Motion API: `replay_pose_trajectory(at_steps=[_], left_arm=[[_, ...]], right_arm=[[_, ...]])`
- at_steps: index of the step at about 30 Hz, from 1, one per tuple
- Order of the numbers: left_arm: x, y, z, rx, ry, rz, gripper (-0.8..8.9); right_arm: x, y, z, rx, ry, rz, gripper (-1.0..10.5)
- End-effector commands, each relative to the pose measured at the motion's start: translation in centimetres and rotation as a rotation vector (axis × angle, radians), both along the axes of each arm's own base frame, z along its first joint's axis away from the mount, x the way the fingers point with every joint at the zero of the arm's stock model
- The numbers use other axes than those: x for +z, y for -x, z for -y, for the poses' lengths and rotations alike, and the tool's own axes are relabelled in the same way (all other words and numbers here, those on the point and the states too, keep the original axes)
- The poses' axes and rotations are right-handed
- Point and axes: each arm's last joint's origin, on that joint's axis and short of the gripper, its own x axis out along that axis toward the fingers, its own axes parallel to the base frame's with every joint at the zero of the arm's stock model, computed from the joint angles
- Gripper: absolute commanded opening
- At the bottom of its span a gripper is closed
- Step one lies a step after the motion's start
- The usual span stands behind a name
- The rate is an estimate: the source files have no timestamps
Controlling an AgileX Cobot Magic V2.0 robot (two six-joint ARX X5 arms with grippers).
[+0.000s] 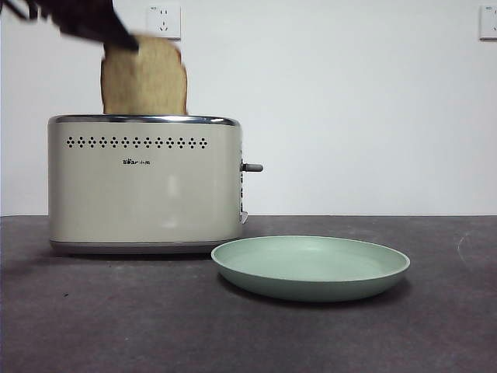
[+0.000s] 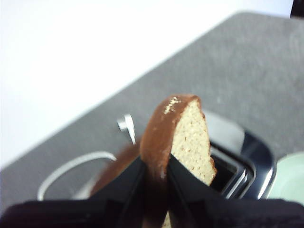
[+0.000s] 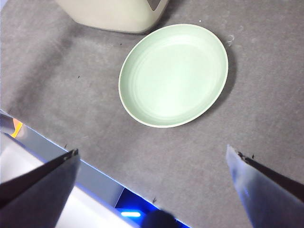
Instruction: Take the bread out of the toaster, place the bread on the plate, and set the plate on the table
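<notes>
The left claw (image 2: 156,178) is pinching the bread (image 1: 144,78), which is standing upright in the toaster (image 1: 145,186). The plate (image 1: 311,266) is lying on the bench (image 1: 116,318) at the toaster's 4 o'clock, while the right claw (image 3: 152,161) is hanging spread above the bench.

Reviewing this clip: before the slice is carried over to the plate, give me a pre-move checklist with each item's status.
1. Left gripper shut on the bread: ok, jaws clamp the crust.
2. Bread fully out of the toaster: not ok, its lower edge sits at the chrome rim.
3. Plate bare inside: ok.
4. Plate resting flat on the table: ok, beside the toaster.
5. Right gripper out of the way: ok, open, above the table, away from the plate.
6. Second slice in the toaster: cannot tell.
</notes>
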Motion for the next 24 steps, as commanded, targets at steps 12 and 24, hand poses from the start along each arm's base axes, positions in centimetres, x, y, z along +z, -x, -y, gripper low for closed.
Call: replay_pose_trajectory(at_steps=[12, 24], left_arm=[[9.5, 7.3, -0.7, -0.028, 0.12, -0.02, -0.09], [9.6, 15.4, -1.2, -0.083, 0.13, -0.206, -0.06]], right_arm=[[0.0, -0.7, -0.1, -0.003, 0.001, 0.009, 6.0], [-1.5, -4.8, -0.5, -0.024, 0.008, -0.045, 5.9]])
